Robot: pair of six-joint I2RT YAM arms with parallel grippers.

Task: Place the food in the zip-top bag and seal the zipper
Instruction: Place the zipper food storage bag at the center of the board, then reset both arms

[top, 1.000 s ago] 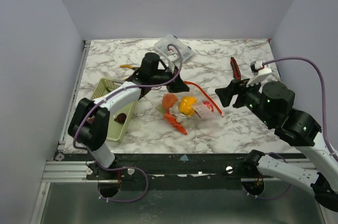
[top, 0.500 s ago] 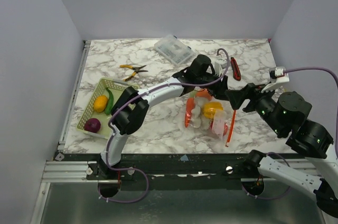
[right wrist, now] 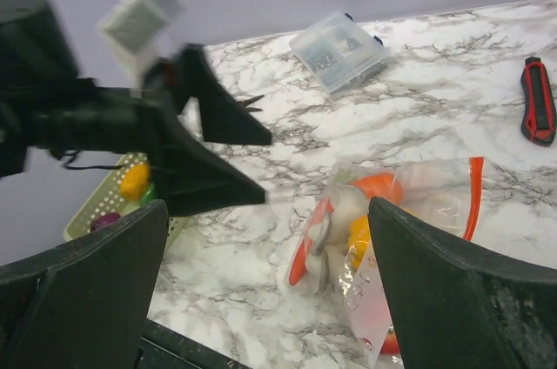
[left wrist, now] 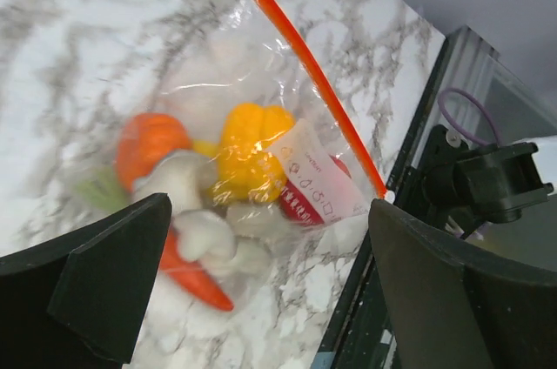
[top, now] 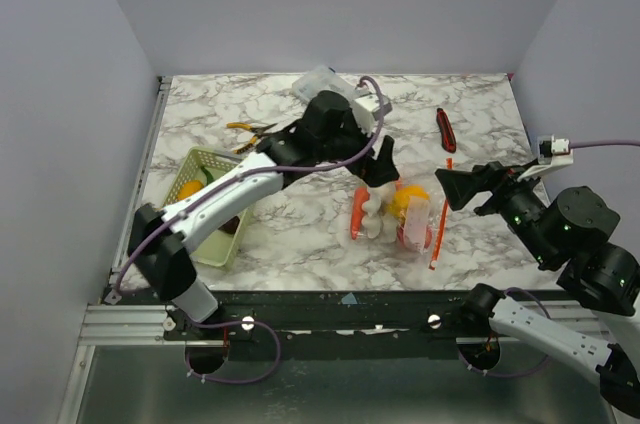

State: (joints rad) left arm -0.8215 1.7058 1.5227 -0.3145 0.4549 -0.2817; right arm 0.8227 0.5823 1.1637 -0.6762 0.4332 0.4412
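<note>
The zip-top bag (top: 395, 216) lies flat on the marble near the front edge, holding the food: a carrot (left wrist: 196, 278), white garlic (left wrist: 187, 179), an orange (left wrist: 148, 143), a yellow piece (left wrist: 248, 156) and a red tomato (left wrist: 300, 205). Its zipper (top: 440, 212) runs straight along the bag's right side and shows as an orange line (left wrist: 318, 82) in the left wrist view. My left gripper (top: 380, 164) hovers open just behind the bag, holding nothing. My right gripper (top: 468, 189) hangs open right of the zipper, also empty. In the right wrist view the bag (right wrist: 383, 221) sits ahead of the open fingers.
A dark-red utility knife (top: 445, 129) lies behind the zipper. A clear lidded box (top: 325, 84) stands at the back, with yellow-handled pliers (top: 250, 127) to its left. A green mesh basket (top: 200, 206) with other toy food sits at the left under the left arm.
My left gripper has opened, let go of the bag and drawn back to the left. My right gripper has opened wider and shifted slightly right. The bag now lies free.
</note>
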